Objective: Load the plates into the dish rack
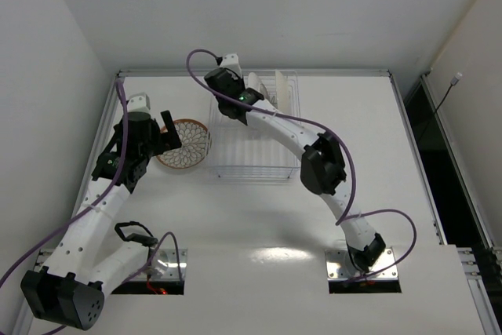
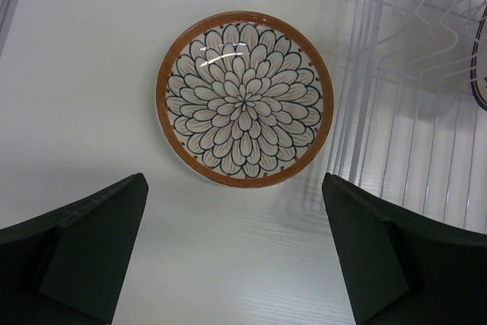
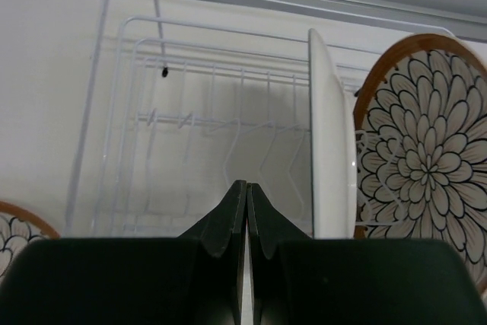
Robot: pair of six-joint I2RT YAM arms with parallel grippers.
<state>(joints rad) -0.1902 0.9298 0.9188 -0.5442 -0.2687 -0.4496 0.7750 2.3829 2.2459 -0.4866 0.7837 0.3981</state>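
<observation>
Round glossy petal plate [image 2: 243, 99] flat nr thin white-wire rack [image 2: 403, 81].

A round brown-rimmed plate with white petal pattern [image 2: 243, 99] is lying flat, face up, just outside the left side of the rectangular white wire dish rack [image 1: 252, 179]. Inside the rack, a second petal-patterned plate [image 3: 422, 150] and a plate showing its white underside [image 3: 332, 142] are standing upright, side by side.
</observation>
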